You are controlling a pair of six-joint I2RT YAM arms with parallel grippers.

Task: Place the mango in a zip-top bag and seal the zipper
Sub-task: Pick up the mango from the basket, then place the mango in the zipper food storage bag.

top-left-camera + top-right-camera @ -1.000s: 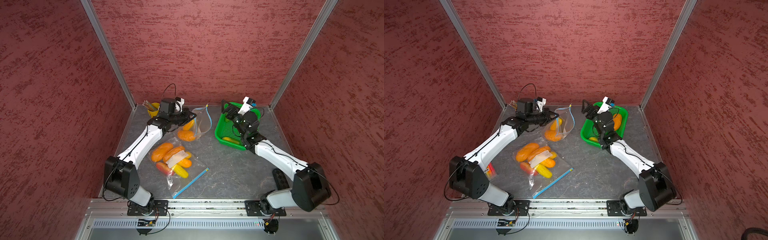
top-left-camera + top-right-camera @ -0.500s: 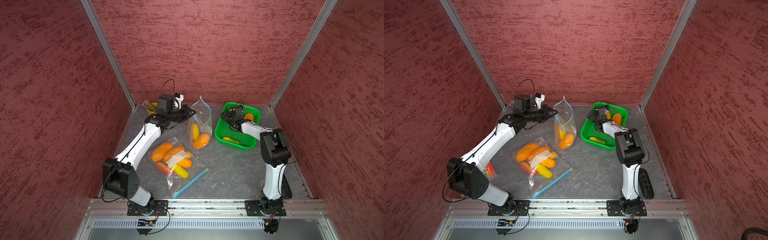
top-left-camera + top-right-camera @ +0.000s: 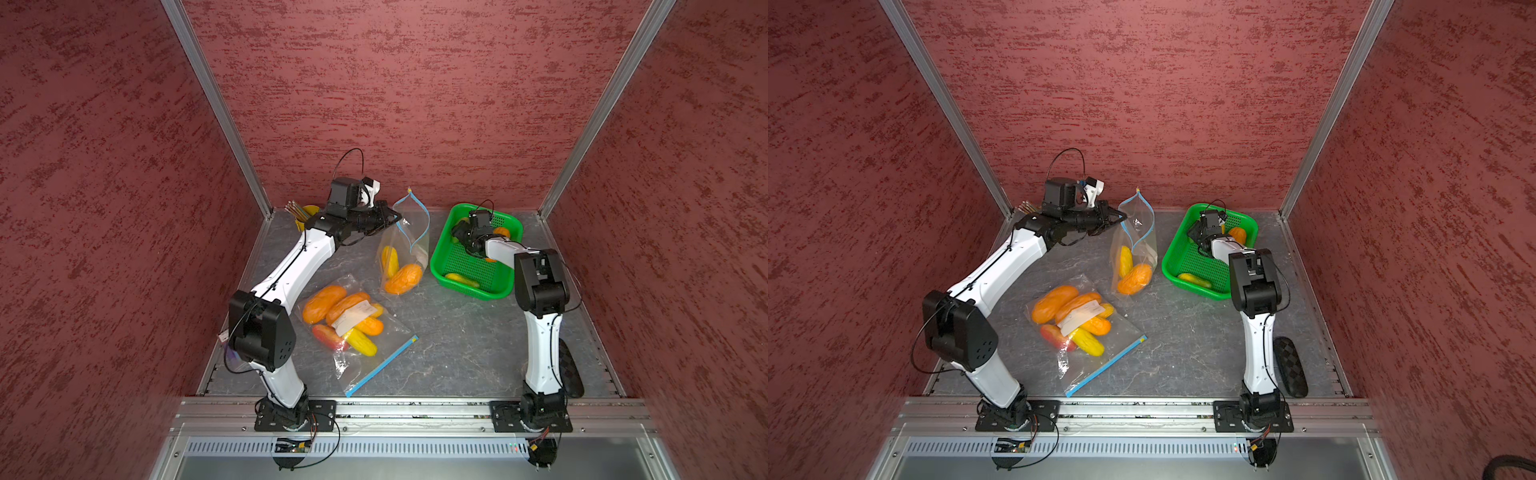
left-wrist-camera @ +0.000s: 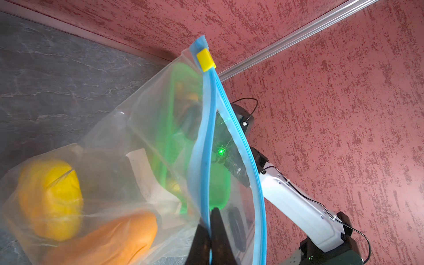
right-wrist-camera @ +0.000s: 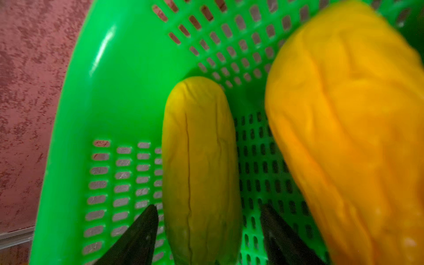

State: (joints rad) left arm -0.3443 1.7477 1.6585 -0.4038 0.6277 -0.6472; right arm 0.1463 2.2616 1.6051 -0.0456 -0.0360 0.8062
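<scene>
Found the mango (image 5: 199, 160), yellow-green, lying in the green basket (image 5: 110, 96) at the far right of the tabletop (image 3: 449, 345), an orange fruit (image 5: 344, 137) just beside it. Caught the right claw (image 5: 208, 206) astride its near end, fingers apart and not clamped, likely set there to close for a lift. Saw the left claw (image 4: 210, 229) pinched together on one lip of the blue zip strip (image 4: 206, 137) of the bag (image 3: 405, 249), holding that bag upright and open-mouthed beside the basket, presumably to take the mango. Counted two fruits (image 3: 403, 279) already inside. Got the straddle from the right wrist view alone; in both top views made out only the arm bent into the basket. Learned of the other lip, bowed free below the yellow slider (image 4: 205, 60), from the left wrist view.
</scene>
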